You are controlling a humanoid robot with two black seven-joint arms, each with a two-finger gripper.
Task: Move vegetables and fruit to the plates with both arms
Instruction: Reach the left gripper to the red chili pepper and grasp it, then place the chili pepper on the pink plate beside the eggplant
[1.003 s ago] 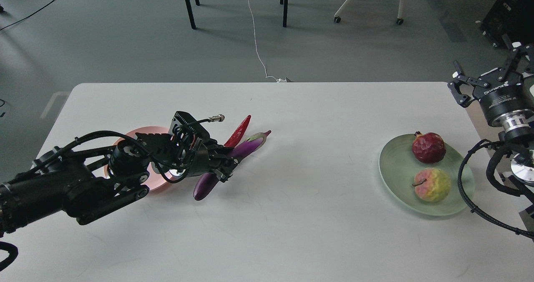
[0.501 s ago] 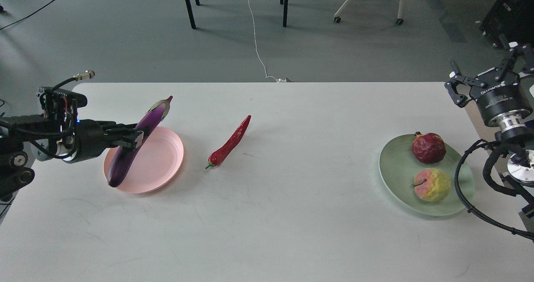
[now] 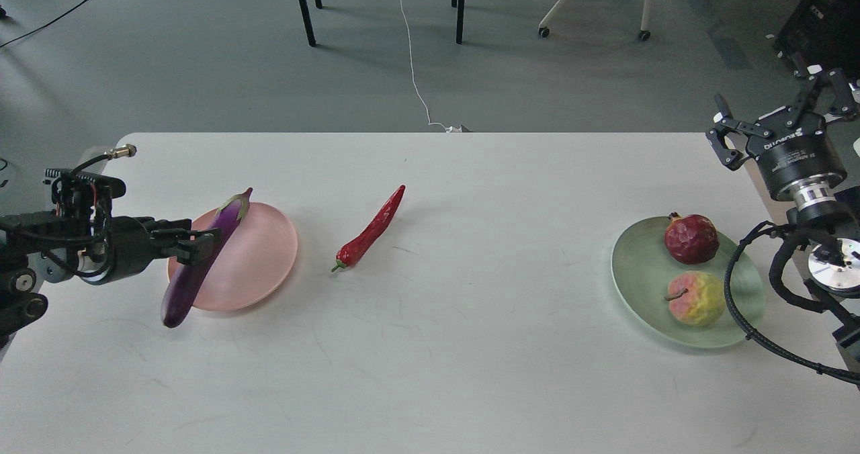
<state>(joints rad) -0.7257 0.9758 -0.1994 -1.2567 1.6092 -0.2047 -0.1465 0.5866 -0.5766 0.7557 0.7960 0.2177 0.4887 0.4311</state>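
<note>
The pale green plate [image 3: 645, 286] sits at the right side of the white table [image 3: 470, 373] and holds both fruits: the dark red, faceted pomegranate-like ball [image 3: 690, 238] with its small crown at the far side, and just in front of it the bumpy pink and yellow-green fruit [image 3: 697, 297], its stem pointing left. The pink plate [image 3: 262, 259] at the left side has nothing resting flat in it; the long glossy purple eggplant [image 3: 201, 260] slants across its left edge, pale green-purple cap up and away, rounded dark end low and hanging past the near-left rim, over the tabletop. The left gripper [image 3: 195, 246] reaches in from the left and is clamped around the eggplant at about its middle. Whether the eggplant touches the plate cannot be told. The slim shiny red chili pepper [image 3: 371, 229] lies on the bare table between the two plates, nearer the pink one, its tip pointing away and its green stem end toward the viewer. The right gripper [image 3: 776, 121] is raised beyond the table's far right corner, well apart from the green plate, its black pronged fingers spread with nothing between them.
</note>
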